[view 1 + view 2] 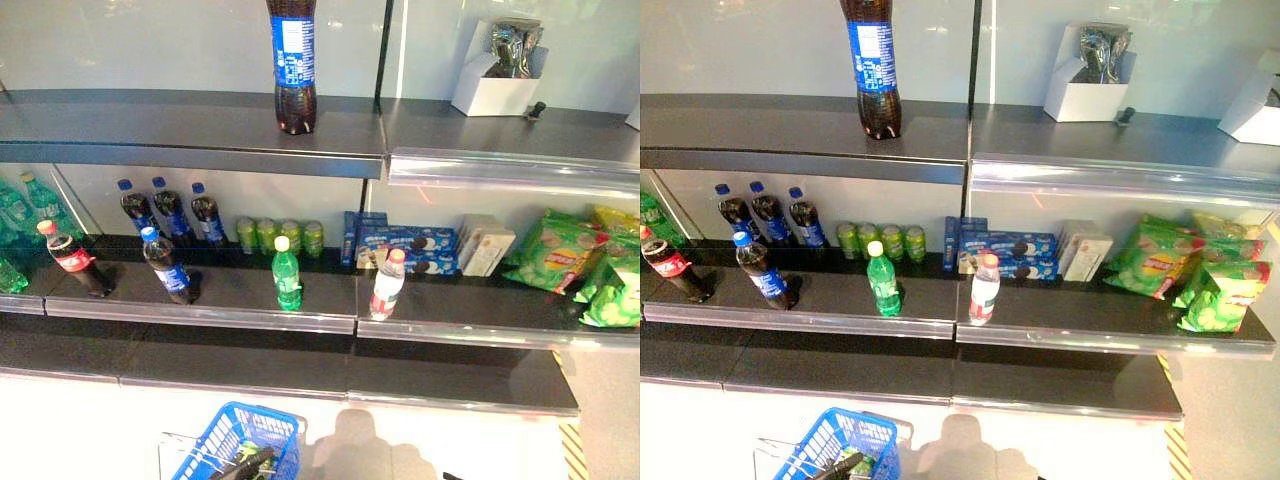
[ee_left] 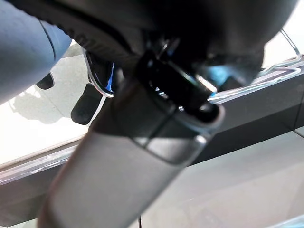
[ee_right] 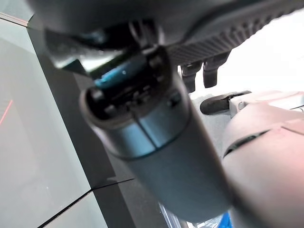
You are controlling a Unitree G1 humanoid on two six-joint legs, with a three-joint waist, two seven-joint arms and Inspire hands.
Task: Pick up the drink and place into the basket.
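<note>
Left hand (image 1: 252,462) shows at the bottom edge of the head views, dark fingers lying over the rim of the blue basket (image 1: 225,440); its wire handle runs across the fingers, which look curled round it. The left wrist view is filled by the hand's dark bulk and gives only a glimpse of wire and blue. Right hand (image 3: 204,71) shows only in its own wrist view, a few dark fingers hanging loosely and holding nothing.

Something dark and green lies in the basket beside the left hand, too small to identify.

Above, the middle shelf (image 1: 250,295) carries the drinks. Near its front edge stand a red-labelled cola bottle (image 1: 73,258), a blue-labelled cola bottle (image 1: 166,264), a green soda bottle (image 1: 286,273) and a clear bottle with a pinkish-red cap (image 1: 387,284), all upright and apart from one another. Behind them three more blue-labelled bottles (image 1: 172,210) stand in a row against the back, with a row of green cans (image 1: 279,236) beside them. Further right lie blue cookie boxes (image 1: 405,248), a pale carton (image 1: 484,245) and green snack bags (image 1: 575,262).

On the top shelf (image 1: 150,125) a large cola bottle (image 1: 292,65) stands upright, and a white box (image 1: 497,80) sits well to its right.
</note>
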